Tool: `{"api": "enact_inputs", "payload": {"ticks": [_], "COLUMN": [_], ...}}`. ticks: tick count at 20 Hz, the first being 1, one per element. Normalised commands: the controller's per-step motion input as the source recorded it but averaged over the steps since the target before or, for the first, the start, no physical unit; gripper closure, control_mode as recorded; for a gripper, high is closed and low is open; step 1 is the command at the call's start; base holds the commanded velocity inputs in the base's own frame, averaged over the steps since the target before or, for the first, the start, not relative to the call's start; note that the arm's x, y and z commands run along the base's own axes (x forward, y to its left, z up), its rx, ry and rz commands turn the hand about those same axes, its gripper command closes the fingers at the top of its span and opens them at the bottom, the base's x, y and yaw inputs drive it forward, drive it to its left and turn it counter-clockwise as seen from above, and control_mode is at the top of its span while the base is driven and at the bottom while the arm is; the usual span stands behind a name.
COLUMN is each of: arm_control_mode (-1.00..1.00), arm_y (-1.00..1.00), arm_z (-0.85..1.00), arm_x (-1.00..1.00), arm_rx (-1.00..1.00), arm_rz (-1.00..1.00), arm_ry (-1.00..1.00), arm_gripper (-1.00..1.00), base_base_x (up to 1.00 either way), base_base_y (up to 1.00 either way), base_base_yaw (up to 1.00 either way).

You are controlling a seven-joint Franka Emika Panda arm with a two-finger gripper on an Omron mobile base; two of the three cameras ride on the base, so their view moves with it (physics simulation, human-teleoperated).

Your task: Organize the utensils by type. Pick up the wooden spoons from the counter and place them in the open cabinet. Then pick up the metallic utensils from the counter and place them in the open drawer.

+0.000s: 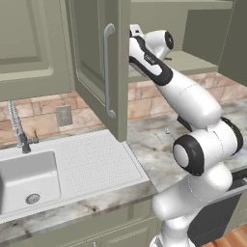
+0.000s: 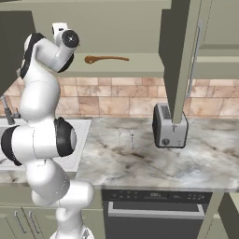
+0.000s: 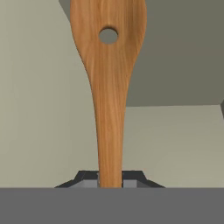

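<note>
My gripper (image 3: 109, 180) is shut on the handle of a wooden spoon (image 3: 109, 87). The spoon's flared, holed end points away from me into the open cabinet (image 3: 175, 144). A second wooden spoon (image 2: 105, 59) lies flat on the cabinet shelf (image 2: 140, 66), to the right of my raised hand. Two thin metallic utensils (image 2: 132, 138) lie on the marbled counter (image 2: 140, 158), also seen as the silver utensils (image 1: 168, 131) behind my arm. The cabinet door (image 1: 99, 62) stands open and hides my fingers in the left base view. I cannot make out the open drawer.
A toaster (image 2: 170, 126) stands on the counter under the open door's edge (image 2: 179, 56). The white sink (image 1: 24, 178), its ribbed drainboard (image 1: 94, 161) and the faucet (image 1: 18, 129) lie to the left. A dishwasher front (image 2: 154, 210) sits below the counter.
</note>
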Motion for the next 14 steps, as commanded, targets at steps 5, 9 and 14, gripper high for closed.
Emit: {"api": "enact_inputs", "payload": {"ticks": [5,9,14], "arm_control_mode": [-1.00,-1.00,-1.00], "arm_y": [0.09,0.09,0.07], "arm_z": [-0.10,-0.15,-0.19], "arm_x": [0.25,0.18,0.16], "arm_rx": [0.00,0.00,0.00], "arm_rz": [0.00,0.00,0.00], "arm_ry": [0.00,0.00,0.00], "arm_gripper": [1.00,1.00,1.00], "base_base_x": [0.00,0.00,0.00], "base_base_y": [0.00,0.00,0.00], "base_base_yaw": [0.00,0.00,0.00]}}
